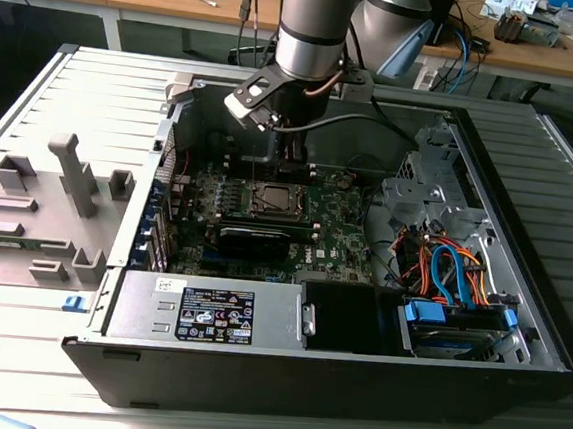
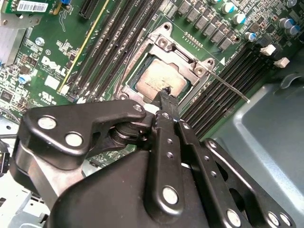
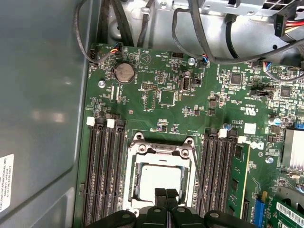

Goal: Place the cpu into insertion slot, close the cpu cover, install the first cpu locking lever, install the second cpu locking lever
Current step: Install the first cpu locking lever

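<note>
Landmark: the insertion slot [image 1: 271, 200], mid-board on the green motherboard [image 3: 161, 90] inside the open computer case [image 1: 531, 176].
Claw: the gripper [image 2: 166, 91] hangs directly over the slot. Its two black fingertips [image 3: 161, 193] are pressed together with nothing between them, and the tip sits just above the chip's edge.
Cpu: the cpu [image 3: 154, 176] lies flat inside the slot, and its silvery top shows through the window of the frame.
Cover: the cpu cover [image 3: 159, 152] lies down over the slot, and its metal band rims the chip on all sides seen.
Lever, outer side: a thin lever rod [image 2: 231, 89] angles away from one corner of the slot and crosses above the neighbouring memory slots [image 2: 237, 66].
Lever, other side: a second thin wire [image 2: 124, 71] curves along the opposite edge of the slot, close to the frame. I cannot tell whether it is latched.
Flanks: long black memory slots [image 3: 102, 171] run along both sides of the slot, right beside its frame.
Edges: the grey case wall [image 3: 42, 95] stands just past the memory slots on one side.
Overhang: black cables [image 3: 213, 42] loop beyond the board edge, well apart from the slot.
Open room: the space straight above the slot holds the claw and nothing else.
</note>
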